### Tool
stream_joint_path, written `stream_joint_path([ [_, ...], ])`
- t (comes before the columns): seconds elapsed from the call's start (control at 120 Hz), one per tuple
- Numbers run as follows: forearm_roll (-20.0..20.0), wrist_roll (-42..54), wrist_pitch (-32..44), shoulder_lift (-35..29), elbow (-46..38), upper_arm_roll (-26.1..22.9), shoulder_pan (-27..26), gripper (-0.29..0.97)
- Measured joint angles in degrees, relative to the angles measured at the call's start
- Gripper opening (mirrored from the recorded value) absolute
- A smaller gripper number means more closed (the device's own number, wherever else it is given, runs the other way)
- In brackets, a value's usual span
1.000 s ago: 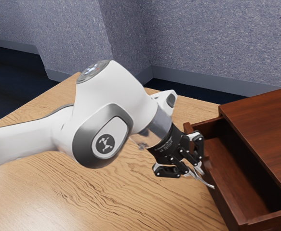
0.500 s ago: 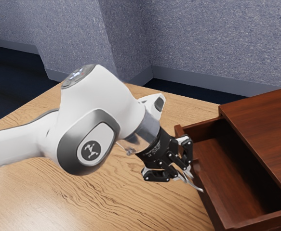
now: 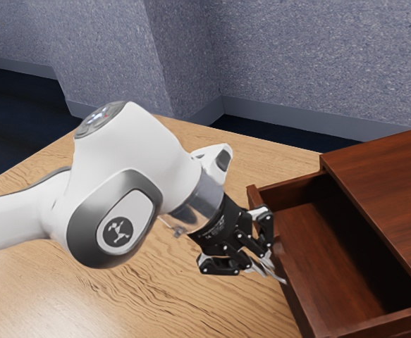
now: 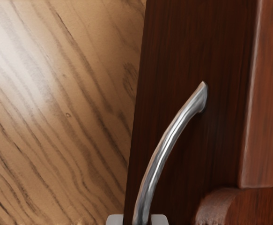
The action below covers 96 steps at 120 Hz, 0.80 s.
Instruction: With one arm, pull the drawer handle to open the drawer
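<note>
Both sides of the silver handle (image 3: 275, 273) are pinched by the black gripper (image 3: 264, 262), fingers closed on it. Just beyond the hand the drawer (image 3: 325, 274) stands well out of the dark wooden cabinet (image 3: 388, 176); the table (image 3: 85, 296) lies beneath the hand.

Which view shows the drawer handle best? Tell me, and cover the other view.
The wrist view: the drawer handle appears close up as a curved silver bar on the dark drawer front. In the exterior view the gripper covers most of it.
</note>
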Motion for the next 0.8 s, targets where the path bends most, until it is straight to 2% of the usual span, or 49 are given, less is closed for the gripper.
stream_joint_path([
  [0.8,-0.12,0.29,-1.73,-5.8,-4.86,2.02,-0.01,-0.04],
])
